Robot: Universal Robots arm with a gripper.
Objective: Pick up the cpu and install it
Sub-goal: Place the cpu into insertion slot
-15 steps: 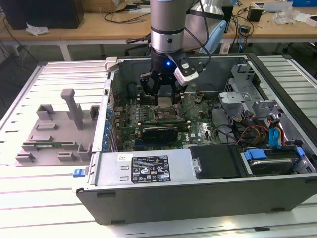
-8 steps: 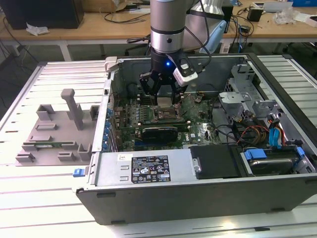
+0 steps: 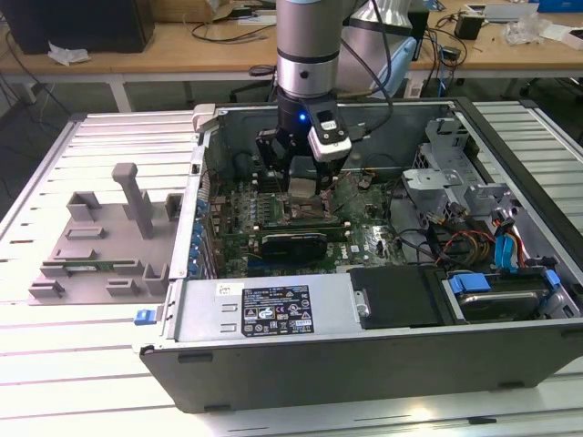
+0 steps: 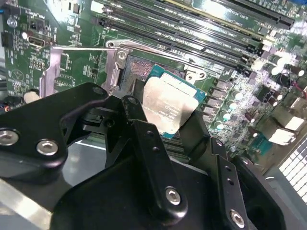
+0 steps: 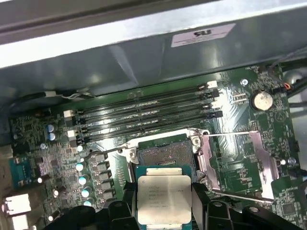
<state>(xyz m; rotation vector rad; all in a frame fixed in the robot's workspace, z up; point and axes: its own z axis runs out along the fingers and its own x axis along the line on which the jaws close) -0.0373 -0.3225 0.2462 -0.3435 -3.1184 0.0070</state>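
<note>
Presently, jaws: closed on the cpu point(image 5: 164, 199), one black finger point(image 5: 128, 203) against each of two opposite edges.
Cpu attitude: silver top facing the cameras in both wrist views, green edge showing around it point(image 4: 169, 106).
Cpu position: inside the computer case point(image 3: 273, 314), held at the near edge of the socket point(image 5: 165, 153) and partly overlapping it; contact with the socket cannot be told.
Socket: uncovered, with its contact field bare; its metal frame point(image 5: 235, 163) is swung open and lies to one side on the motherboard point(image 3: 369, 238).
Memory slots point(image 5: 144, 115): a row of long black slots just beyond the socket.
Arm point(image 3: 308, 45): reaches straight down into the case over the socket area.
Grey tray point(image 3: 100, 237): on the counter point(image 3: 109, 137), at the exterior view's left of the case, well apart from the cpu.
</note>
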